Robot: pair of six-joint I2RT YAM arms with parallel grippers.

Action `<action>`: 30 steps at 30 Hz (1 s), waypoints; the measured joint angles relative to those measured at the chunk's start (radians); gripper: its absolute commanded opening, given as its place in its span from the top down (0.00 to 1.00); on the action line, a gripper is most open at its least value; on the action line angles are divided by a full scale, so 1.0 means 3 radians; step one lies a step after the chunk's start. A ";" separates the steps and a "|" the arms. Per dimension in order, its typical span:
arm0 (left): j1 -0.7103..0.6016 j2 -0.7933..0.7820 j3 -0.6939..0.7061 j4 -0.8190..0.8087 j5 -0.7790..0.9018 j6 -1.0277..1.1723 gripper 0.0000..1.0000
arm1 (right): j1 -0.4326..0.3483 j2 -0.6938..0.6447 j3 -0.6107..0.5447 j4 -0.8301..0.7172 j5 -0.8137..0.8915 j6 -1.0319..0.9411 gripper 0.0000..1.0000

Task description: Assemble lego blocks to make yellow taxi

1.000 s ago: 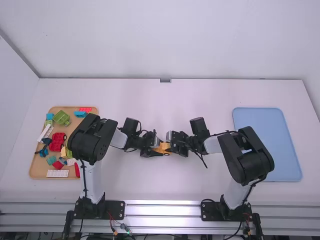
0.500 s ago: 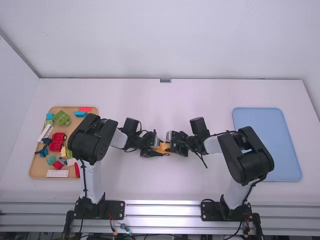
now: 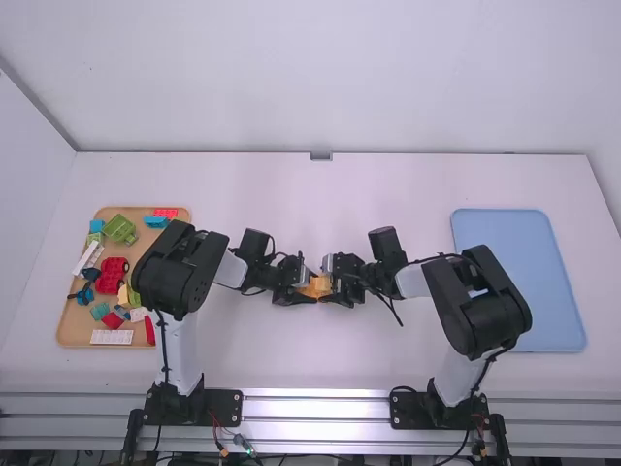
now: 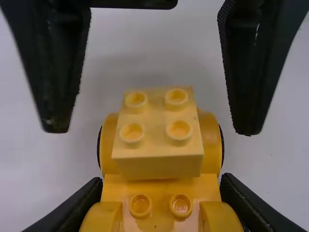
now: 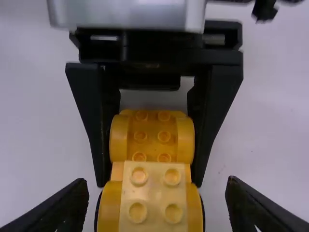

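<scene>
1. The left arm [image 3: 179, 267] rises from its base, bends at the black elbow and reaches inward to the right, its wrist [image 3: 255, 243] near the middle.
2. Over on the other side, the right arm [image 3: 477, 301] bends much the same way, leaning inward to the left, its wrist [image 3: 387, 248] facing its partner's.
3. Between them, the left gripper [image 3: 307, 284] and right gripper [image 3: 327, 282] point at each other, nearly nose to nose.
4. I see the left gripper's fingers drawn in to a firm hold, one on each side.
5. The right gripper's fingers stand spread wide, gripping nothing.
</scene>
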 measured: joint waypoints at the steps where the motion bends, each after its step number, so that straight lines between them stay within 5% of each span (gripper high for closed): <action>1: 0.0000 0.0001 0.0000 0.0000 0.0000 0.0000 0.50 | -0.0003 0.0000 0.0000 0.0045 -0.0055 0.0006 0.25; 2: -0.0001 0.0000 0.0000 0.0000 0.0000 0.0000 0.50 | -0.0017 0.0000 0.0000 0.0066 -0.0118 0.0000 0.28; 3: -0.0001 0.0000 0.0000 0.0000 0.0000 0.0000 0.50 | -0.0043 -0.0008 0.0000 0.0074 -0.0233 0.0003 0.48; 4: 0.0000 0.0001 0.0000 0.0000 0.0000 0.0000 0.50 | -0.0052 -0.0011 0.0000 0.0066 -0.0257 0.0001 0.55; 6: 0.0000 0.0000 0.0000 0.0000 0.0000 0.0000 0.50 | -0.0126 -0.0053 0.0000 0.0047 -0.0379 0.0004 1.00; 30: 0.0043 0.0001 0.0057 0.0100 -0.0150 -0.0195 0.54 | 0.0045 0.0055 0.0206 -0.0300 0.0108 0.0285 1.00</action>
